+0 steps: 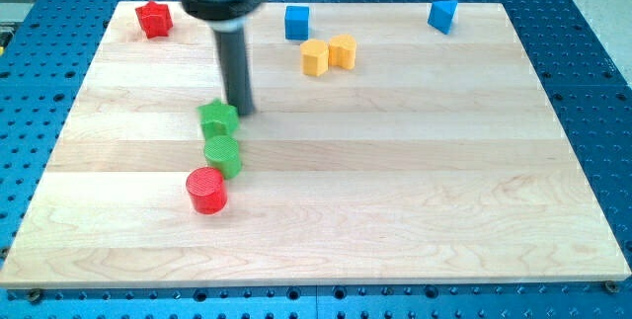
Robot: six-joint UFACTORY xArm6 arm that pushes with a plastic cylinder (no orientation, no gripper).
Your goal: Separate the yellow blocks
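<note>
Two yellow blocks touch each other near the view's top centre: a yellow hexagon-like block point(315, 57) on the left and a second yellow block point(343, 50) on the right. My tip point(240, 111) is moving low over the board just right of a green star-shaped block point(218, 118), well down and to the left of the yellow pair.
A green cylinder point(223, 154) sits below the green star, and a red cylinder point(206, 190) below that. A red star-shaped block point(153, 19) is at the top left. A blue cube point(296, 22) and a blue triangular block point(443, 15) lie along the top edge of the wooden board point(415, 181).
</note>
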